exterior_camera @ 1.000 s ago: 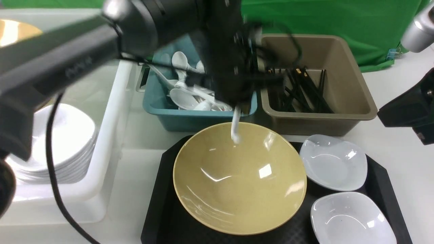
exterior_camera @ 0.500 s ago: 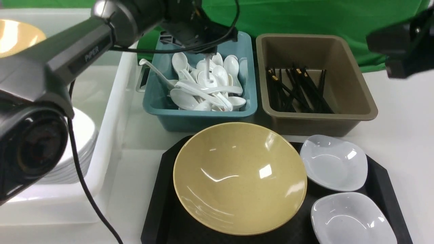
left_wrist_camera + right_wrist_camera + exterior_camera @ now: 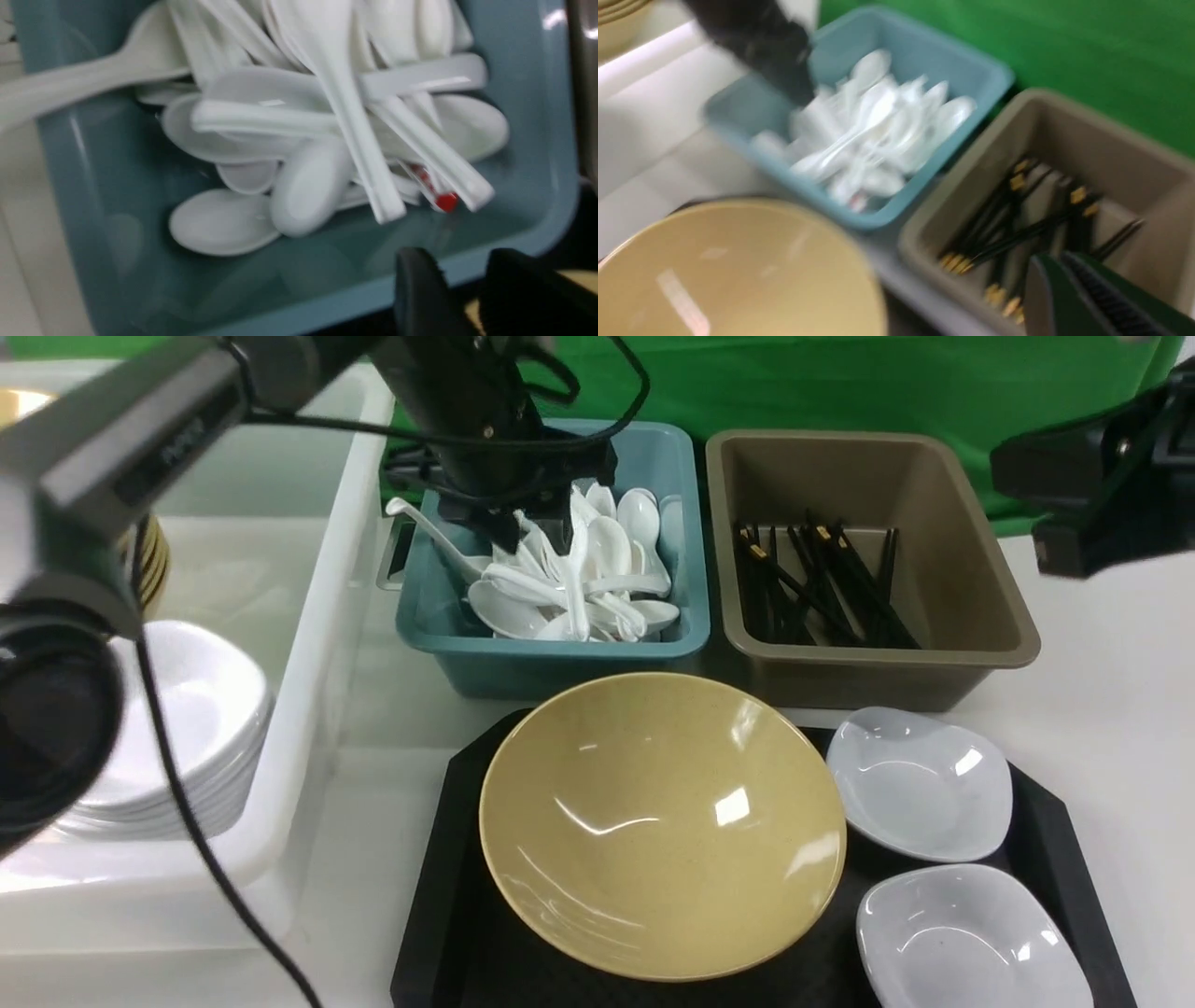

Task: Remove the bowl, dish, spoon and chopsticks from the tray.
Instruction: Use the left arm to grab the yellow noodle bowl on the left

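The spoon [image 3: 576, 574], carried over the bowl [image 3: 661, 826] a second earlier, lay on the pile in the teal tub [image 3: 551, 658]. The left hand [image 3: 460, 298] above it had parted and held nothing, so that item was off the tray [image 3: 448, 896]. The bowl and two white dishes [image 3: 920, 784] remained there, unobstructed. Chopsticks [image 3: 822, 583] sat in the brown tub [image 3: 971, 569]. The right hand [image 3: 1064, 280] hung closed and empty.

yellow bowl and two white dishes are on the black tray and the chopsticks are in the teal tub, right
No: the chopsticks lie in the brown tub, as the front view shows; the teal tub holds spoons. The rest is right.
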